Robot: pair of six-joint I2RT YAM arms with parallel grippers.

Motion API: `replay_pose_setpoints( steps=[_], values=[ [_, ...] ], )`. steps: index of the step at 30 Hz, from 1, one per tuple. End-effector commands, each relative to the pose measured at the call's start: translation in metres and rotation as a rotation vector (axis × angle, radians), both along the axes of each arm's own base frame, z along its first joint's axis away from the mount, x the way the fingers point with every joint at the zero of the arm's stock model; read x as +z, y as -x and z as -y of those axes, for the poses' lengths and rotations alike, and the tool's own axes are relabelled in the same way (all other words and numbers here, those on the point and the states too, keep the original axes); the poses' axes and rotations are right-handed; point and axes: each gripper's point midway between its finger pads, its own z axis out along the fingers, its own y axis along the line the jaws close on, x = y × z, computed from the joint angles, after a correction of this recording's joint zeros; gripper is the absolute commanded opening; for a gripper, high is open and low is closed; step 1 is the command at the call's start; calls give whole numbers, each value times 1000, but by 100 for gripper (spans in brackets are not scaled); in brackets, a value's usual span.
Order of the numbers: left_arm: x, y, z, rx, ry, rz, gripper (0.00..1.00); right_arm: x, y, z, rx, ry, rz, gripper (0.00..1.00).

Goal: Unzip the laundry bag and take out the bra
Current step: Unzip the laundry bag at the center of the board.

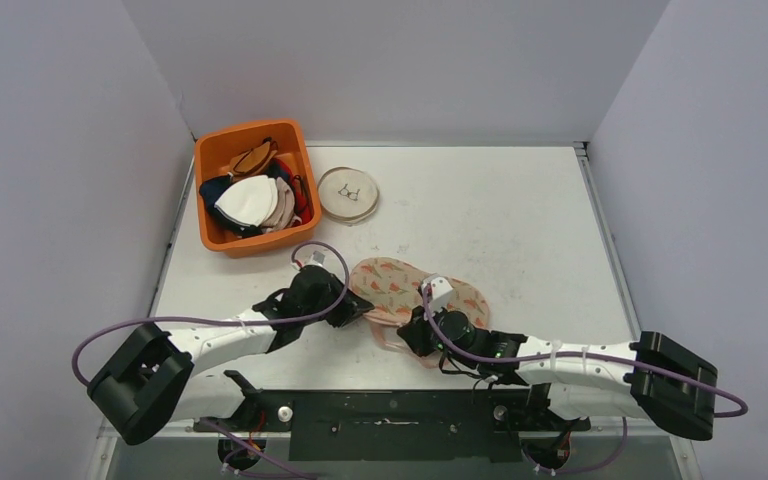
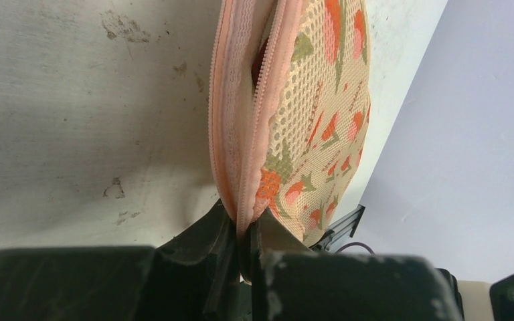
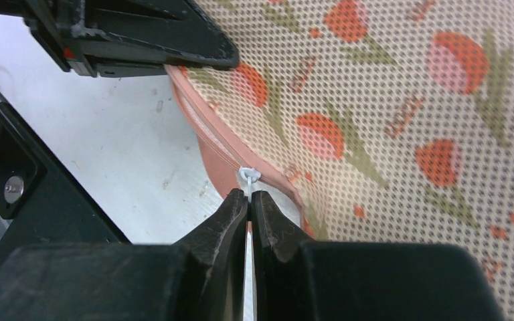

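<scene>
Left gripper [image 2: 245,229] pinching floral mesh laundry bag [image 2: 324,100], zip [image 2: 262,87] parted

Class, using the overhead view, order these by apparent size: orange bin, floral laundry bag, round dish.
1. Orange bin and laundry bag: they look alike, and the bag is partly covered, so unranked.
2. Round dish: clearly smallest.

A robotics lab test cell: a scuffed white bench [image 1: 520,215] boxed in by plain grey panels [image 1: 400,60] on three sides, two arms [image 1: 230,340] bolted to a black rail [image 1: 390,412] at its near edge, purple cables [image 1: 110,328] looping from them, an orange bin [image 1: 260,243] at its far-left corner.
</scene>
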Motion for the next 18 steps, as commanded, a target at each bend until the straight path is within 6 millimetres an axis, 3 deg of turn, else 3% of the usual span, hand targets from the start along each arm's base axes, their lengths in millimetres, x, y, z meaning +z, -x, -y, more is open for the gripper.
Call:
replay_pose_setpoints(
  steps=[1, 11, 18],
  values=[
    [8, -20, -17, 104, -36, 62, 0, -2, -4, 17, -85, 10, 1, 5],
    [7, -26, -31, 134, -49, 67, 0, -1, -6, 39, -153, 14, 5, 5],
    [10, -38, -28, 111, -65, 82, 0, -3, -5, 46, -168, 25, 3, 5]
  ],
)
